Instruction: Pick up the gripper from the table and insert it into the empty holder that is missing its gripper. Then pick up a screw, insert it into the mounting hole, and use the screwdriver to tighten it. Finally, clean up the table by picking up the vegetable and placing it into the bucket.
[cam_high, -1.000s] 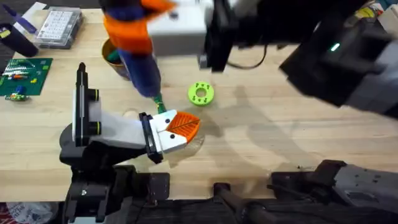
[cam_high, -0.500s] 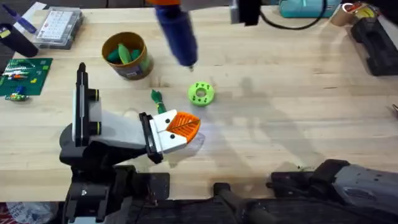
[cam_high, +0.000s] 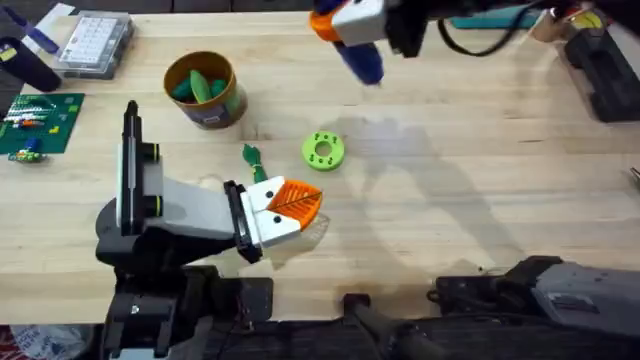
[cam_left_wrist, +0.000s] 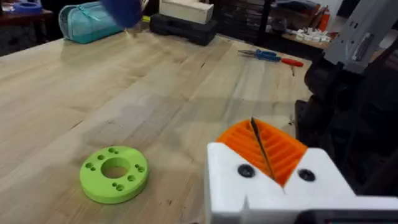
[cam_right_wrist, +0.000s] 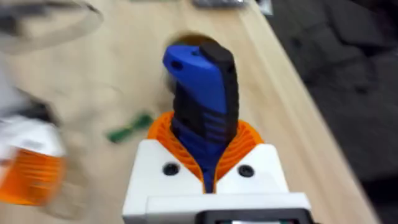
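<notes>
Ochre bucket (cam_high: 204, 90) holding green vegetables (cam_high: 196, 86), right hand (cam_right_wrist: 208, 171) gripping screwdriver (cam_right_wrist: 202, 93)

Our right hand (cam_high: 352, 30) gripped the screwdriver (cam_high: 362, 58) above the far side of the surface (cam_high: 480, 170). Our left hand (cam_high: 300, 205) rested pinched together near the lime-green ring (cam_high: 322, 150), with the bucket (cam_high: 204, 90) well apart.
</notes>
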